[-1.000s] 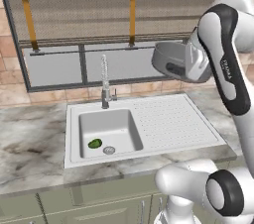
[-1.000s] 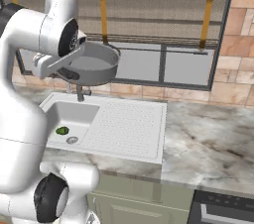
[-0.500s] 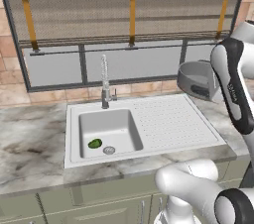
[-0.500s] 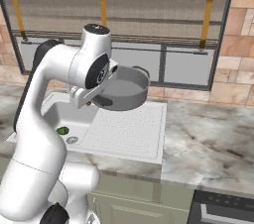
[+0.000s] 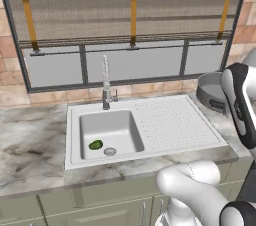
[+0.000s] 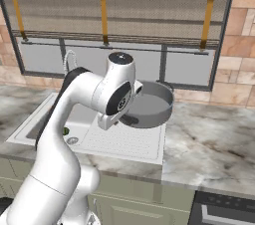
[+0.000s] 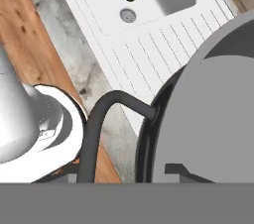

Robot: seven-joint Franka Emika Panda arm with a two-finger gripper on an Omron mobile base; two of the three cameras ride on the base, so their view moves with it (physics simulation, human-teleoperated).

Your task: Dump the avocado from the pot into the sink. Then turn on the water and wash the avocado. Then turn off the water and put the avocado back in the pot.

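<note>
Avocado [image 5: 95,145] is being left lying in the sink [image 5: 107,131] basin beside the drain, while the empty pot [image 6: 148,104] is being held aloft over the counter [image 6: 214,139] by the gripper, clamped on its rim.

A: Access to the sink [image 5: 80,140]?
B: Basin open from above; just the avocado [image 5: 95,145] beside the drain [image 5: 110,151]. The faucet [image 5: 106,82] stands at the back rim, blocking that edge.
A: Right side?
B: Drainboard [image 5: 172,122] bare. The pot [image 6: 147,105] hangs above its far right edge, seemingly clear of the counter [image 6: 209,139], and the arm [image 6: 89,99] reaches in to the right of the drainboard.
</note>
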